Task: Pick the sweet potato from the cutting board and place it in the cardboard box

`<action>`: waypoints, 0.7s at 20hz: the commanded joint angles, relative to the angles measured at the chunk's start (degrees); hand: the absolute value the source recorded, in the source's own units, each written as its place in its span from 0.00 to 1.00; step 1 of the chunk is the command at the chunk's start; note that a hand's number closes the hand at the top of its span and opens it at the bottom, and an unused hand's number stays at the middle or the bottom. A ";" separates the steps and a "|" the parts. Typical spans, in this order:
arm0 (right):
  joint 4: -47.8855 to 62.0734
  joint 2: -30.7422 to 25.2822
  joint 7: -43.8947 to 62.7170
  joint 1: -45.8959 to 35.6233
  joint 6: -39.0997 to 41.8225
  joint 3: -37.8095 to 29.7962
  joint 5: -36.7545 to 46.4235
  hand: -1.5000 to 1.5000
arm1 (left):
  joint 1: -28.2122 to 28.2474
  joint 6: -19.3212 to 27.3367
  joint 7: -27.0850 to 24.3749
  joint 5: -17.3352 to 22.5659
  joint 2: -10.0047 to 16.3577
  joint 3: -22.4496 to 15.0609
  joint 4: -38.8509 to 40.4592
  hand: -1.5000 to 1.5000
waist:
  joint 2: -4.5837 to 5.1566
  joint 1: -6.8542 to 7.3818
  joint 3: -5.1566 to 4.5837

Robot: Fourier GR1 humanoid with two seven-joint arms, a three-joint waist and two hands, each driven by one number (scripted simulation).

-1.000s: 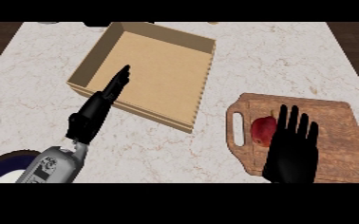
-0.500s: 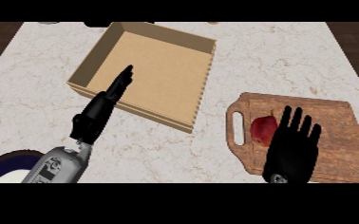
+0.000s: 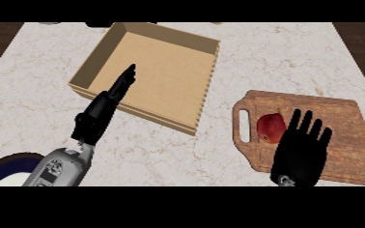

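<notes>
While sweet potato (image 3: 271, 127) lies on cutting board (image 3: 335, 125), at left end by handle slot, right hand (image 3: 301, 152) hovers beside it, fingers straight, holding nothing; potato likely stiff, light, rounded, may roll; take across middle; cardboard box (image 3: 206, 87) left of board, wall to clear; left hand (image 3: 107, 108) there, fingers straight, maybe in way.

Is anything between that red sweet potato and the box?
Nothing visible: only bare counter lies between the sweet potato on its cutting board and the cardboard box. The left hand is over the box's left part.
</notes>
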 commanded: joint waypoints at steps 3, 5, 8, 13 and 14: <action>1.12 4.16 5.46 -1.34 7.38 -2.42 2.20 0.00 | -3.53 -1.61 0.16 -0.72 -1.85 2.57 3.74 0.50 | 0.17 -0.31 0.06; -2.12 3.73 4.33 4.00 5.76 -1.45 3.33 0.00 | -0.40 -1.70 1.11 -1.17 -1.87 2.22 0.46 0.50 | 0.02 -0.15 0.08; 4.84 5.66 3.25 4.29 -0.01 -3.79 4.59 0.00 | -0.68 -4.20 -0.38 -0.47 -0.96 3.49 2.21 0.50 | 0.13 -0.07 0.09; 0.48 4.84 0.48 5.59 3.16 -6.36 4.97 0.00 | 2.31 -3.92 -1.74 -2.56 -1.85 3.53 0.89 0.50 | 0.03 -0.06 0.08; 5.70 4.49 -1.38 1.60 2.06 -9.43 4.13 0.00 | -1.10 -5.08 -4.72 -2.01 -3.37 4.60 6.85 0.50 | 0.25 -0.20 0.07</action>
